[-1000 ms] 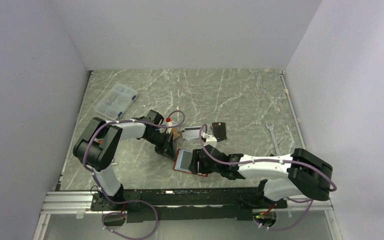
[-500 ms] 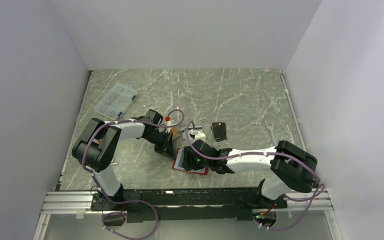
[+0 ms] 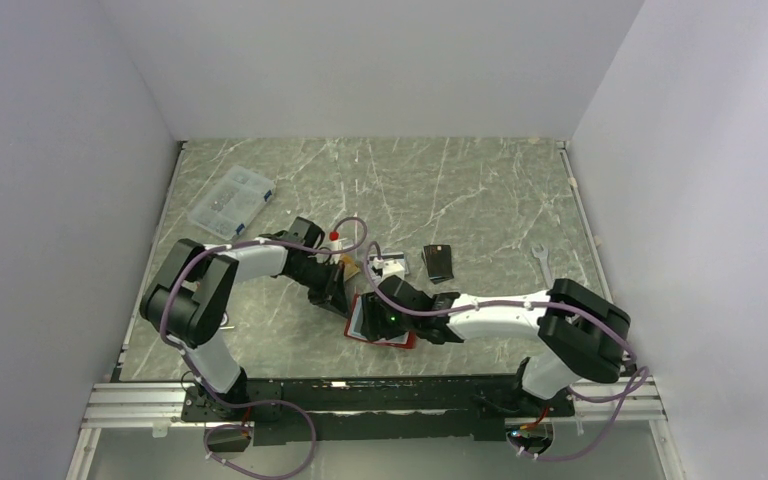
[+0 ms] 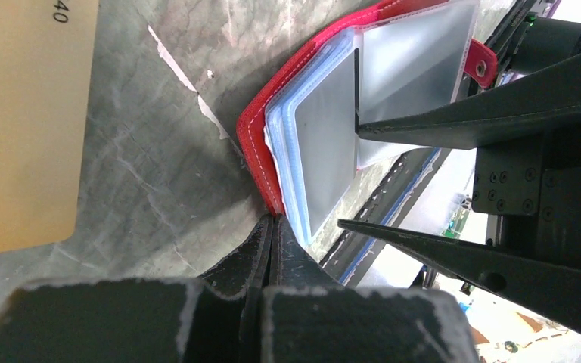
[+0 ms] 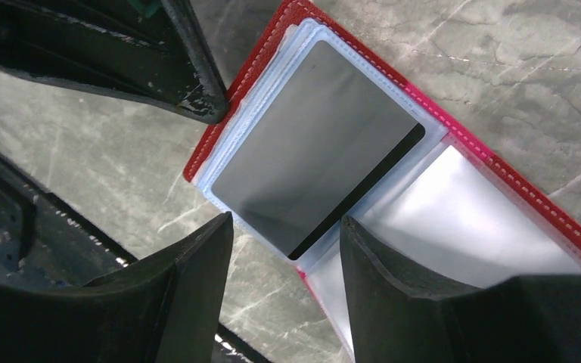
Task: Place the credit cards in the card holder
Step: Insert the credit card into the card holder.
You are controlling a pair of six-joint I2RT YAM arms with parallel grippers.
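Lying open near the front of the bench (image 3: 480, 190): red card holder (image 5: 529, 198), with a silver credit card (image 5: 314, 166) seated in its left clear pocket. Shifted across directly above within the last second: right gripper (image 5: 286, 227), jaws apart, empty, straddling that card, probably to nudge it home. Pinning the holder's corner: left gripper (image 4: 272, 227), closed. Beyond, still loose: gold card (image 4: 23, 121).

Top external: fixed high behind the arm bases, tilted down over the whole grey marbled surface (image 3: 480, 190), far off. Both wrist views: pressed close, aimed down. Shared by all three: the open red leather wallet with clear pockets (image 3: 372, 322) (image 4: 333, 151) (image 5: 424, 189), near 6 o'clock.
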